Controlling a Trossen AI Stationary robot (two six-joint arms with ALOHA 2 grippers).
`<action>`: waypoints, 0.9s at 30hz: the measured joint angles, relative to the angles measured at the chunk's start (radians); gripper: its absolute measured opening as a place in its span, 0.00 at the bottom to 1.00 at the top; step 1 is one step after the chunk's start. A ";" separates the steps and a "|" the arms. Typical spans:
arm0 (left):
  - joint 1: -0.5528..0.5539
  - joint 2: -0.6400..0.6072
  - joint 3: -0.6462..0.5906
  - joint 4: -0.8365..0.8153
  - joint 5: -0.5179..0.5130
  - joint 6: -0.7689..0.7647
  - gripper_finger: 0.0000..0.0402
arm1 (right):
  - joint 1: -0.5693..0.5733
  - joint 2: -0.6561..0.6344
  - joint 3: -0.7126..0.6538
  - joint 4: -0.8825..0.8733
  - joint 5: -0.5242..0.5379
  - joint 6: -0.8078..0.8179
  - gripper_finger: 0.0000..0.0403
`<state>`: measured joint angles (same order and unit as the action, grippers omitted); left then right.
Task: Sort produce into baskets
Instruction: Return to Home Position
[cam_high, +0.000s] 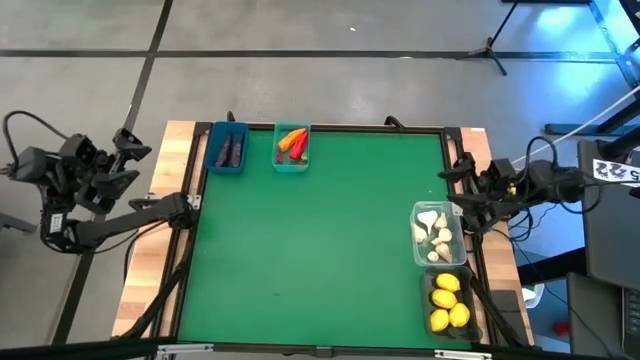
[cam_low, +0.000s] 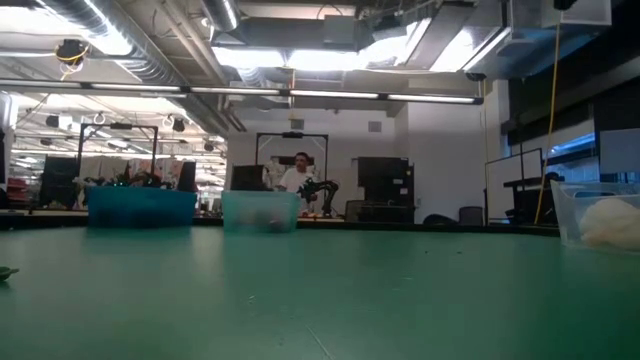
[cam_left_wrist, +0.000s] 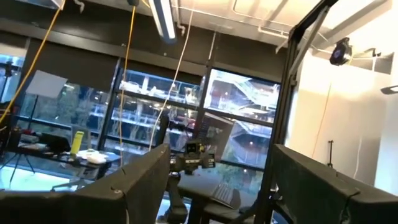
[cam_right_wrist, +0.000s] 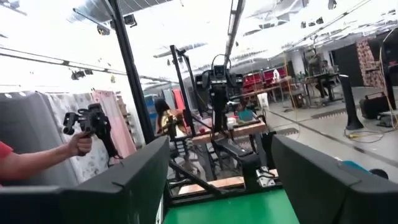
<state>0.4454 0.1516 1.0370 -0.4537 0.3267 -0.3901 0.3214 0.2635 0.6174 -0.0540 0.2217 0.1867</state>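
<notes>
**Both pincers open and empty, all the toy food in the bins**

My left pincer (cam_left_wrist: 217, 163) is wide open. Its two dark fingers (cam_left_wrist: 140, 186) stand far apart with nothing between them. My right pincer (cam_right_wrist: 221, 149) is wide open too. It holds nothing and touches nothing.

The toy food is all in bins on the green desk (cam_high: 320, 240). At the edge far from the low camera sits the small blue plastic bin (cam_high: 210, 150). The long dark purple eggplants (cam_high: 232, 150) lie in it. Just beside it is the see-through teal-green plastic bin (cam_high: 291, 168). It holds the red chili peppers (cam_high: 298, 149) and an orange carrot (cam_high: 290, 136). On the right side of the desk, the clear plastic bin (cam_high: 461, 240) holds the cream-white garlic bulbs (cam_high: 435, 235). Right next to it, the dark grey plastic bin (cam_high: 428, 300) holds the yellow lemons (cam_high: 448, 300).

The room is a big workshop with bright lights on the ceiling. A person in a white top (cam_low: 298, 178) is far behind the desk. In the right wrist view, a person's hand (cam_right_wrist: 79, 144) holds up a dark gadget on a handle (cam_right_wrist: 93, 121).

My left arm (cam_high: 100, 225) is folded up off the left side of the desk. Its pincer points out at tall windows. My right arm (cam_high: 530, 185) is folded off the right side. Its pincer is at the desk edge near the clear bin and looks across the desk.
</notes>
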 joint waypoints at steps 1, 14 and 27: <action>0.000 -0.013 0.000 -0.011 0.000 0.000 0.69 | 0.000 -0.018 -0.027 0.022 -0.001 0.000 0.70; 0.015 -0.140 0.040 -0.225 -0.021 0.017 0.69 | -0.001 -0.074 -0.196 0.125 0.005 0.079 0.70; 0.128 -0.144 -0.072 -0.338 0.053 0.108 0.69 | -0.001 -0.073 -0.444 0.442 -0.004 0.100 0.70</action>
<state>0.5736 0.0074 0.9655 -0.7914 0.3795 -0.2820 0.3206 0.1909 0.1731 0.3879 0.2180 0.2868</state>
